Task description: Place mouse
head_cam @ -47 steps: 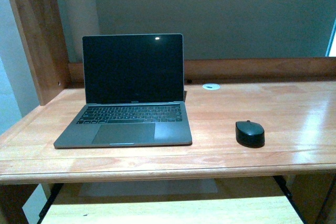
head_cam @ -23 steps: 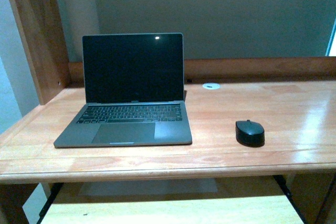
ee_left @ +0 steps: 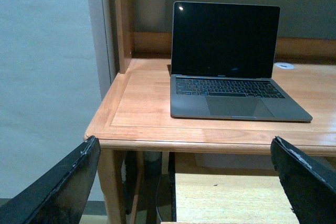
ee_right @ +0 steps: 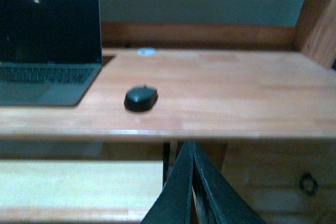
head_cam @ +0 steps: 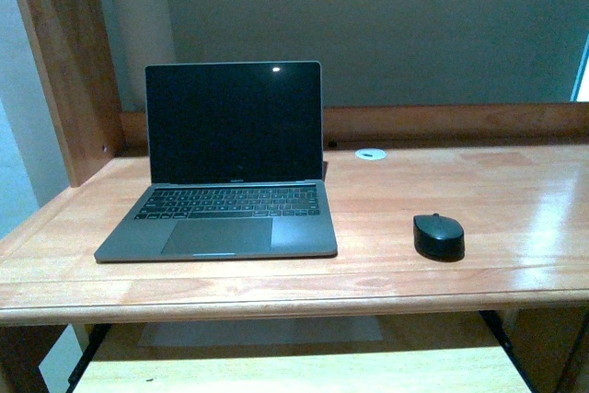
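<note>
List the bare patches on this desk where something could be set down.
The widest bare stretch of the desk lies right of the mouse, out to the desk's end. Another runs between the laptop and mouse. A narrow strip lies left of the laptop, beside the wooden post. Only the laptop's corner is crowded.

black, flat-sided end effector fingers (ee_left: pixel 63 187) with scuffed, whitish worn edges

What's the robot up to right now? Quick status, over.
Left gripper open, right gripper shut, both empty, short of the desk. Mouse on desk, right of laptop. Nothing in the way.
</note>
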{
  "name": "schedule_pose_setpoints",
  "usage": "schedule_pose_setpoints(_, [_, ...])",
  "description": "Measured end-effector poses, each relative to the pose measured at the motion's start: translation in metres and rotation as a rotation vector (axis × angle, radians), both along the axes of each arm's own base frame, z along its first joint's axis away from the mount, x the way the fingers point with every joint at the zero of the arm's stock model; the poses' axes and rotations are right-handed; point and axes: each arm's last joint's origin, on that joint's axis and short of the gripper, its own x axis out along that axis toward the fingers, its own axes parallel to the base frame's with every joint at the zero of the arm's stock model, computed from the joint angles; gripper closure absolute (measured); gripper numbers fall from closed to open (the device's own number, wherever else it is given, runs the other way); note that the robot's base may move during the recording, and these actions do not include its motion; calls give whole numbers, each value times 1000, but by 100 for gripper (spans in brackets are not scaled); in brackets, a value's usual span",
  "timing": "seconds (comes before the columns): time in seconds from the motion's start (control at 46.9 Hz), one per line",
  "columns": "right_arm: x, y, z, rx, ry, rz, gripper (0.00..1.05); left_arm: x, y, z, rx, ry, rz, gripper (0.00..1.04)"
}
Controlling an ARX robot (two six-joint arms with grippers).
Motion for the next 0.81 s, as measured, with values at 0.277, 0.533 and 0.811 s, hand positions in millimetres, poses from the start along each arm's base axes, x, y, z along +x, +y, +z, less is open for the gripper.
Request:
schedule_pose_setpoints(0.277, [-4,0,2,0,-33,0,103,0,0,0,0,0,0,7])
schedule_pose_setpoints(0.533, [-4,0,2,-3,-38,0,82,0,0,0,0,0,0,7])
schedule_pose_setpoints(0.811, [-4,0,2,-3,-38,0,38,0,0,0,0,0,0,7])
